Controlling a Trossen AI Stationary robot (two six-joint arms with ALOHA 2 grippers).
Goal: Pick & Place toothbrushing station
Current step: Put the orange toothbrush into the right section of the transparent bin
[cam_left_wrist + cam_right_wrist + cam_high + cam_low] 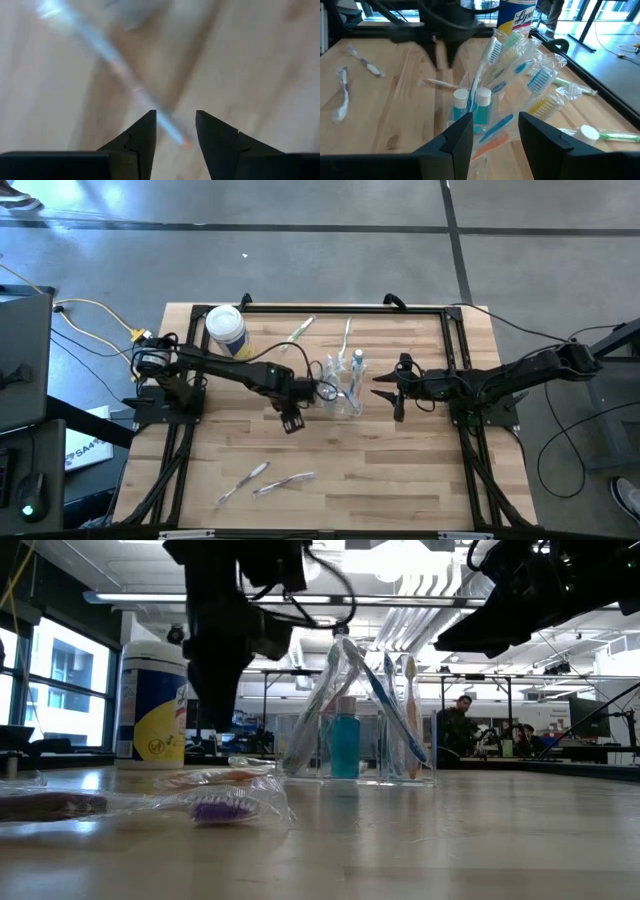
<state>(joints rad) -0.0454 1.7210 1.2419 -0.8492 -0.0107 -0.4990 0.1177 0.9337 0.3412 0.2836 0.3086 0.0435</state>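
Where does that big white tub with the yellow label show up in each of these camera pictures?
High view: the white tub stands at the table's far left corner, behind the left arm.
Low view: the tub stands at the left, behind the wrapped toothbrushes.
Left wrist view: not in it.
Right wrist view: only its lower part shows at the top edge.
Shared landmark: the clear holder with toothbrushes and blue bottles.

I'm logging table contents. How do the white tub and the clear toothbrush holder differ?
The white tub is opaque, with a yellow label; the clear holder is see-through. The tub is a closed cylinder; the holder is boxy and open-topped, with wrapped toothbrushes and small blue bottles standing in it. The tub stands near the table's far left corner; the holder sits mid-table between both grippers. Both stand upright on the wooden table.
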